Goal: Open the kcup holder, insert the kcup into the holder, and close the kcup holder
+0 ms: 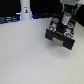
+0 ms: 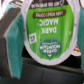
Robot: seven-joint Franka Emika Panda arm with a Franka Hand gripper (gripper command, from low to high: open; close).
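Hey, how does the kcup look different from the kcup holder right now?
Colour: the kcup has a bright green lid with white lettering in the wrist view, while the kcup holder is black with pale patches.
Shape: the kcup is round, the kcup holder boxy.
Place: the kcup sits right at the gripper; the kcup holder rests on the white table, below the gripper.
No shared trait is plain.

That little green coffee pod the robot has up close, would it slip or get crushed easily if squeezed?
Probably light and a bit crushable: the kcup looks like a small pod with a thin printed foil lid. That glossy lid may be slippery, and its round rim suggests it could roll if dropped. The teal fingers flank it in the wrist view, though a firm grip can't be confirmed.
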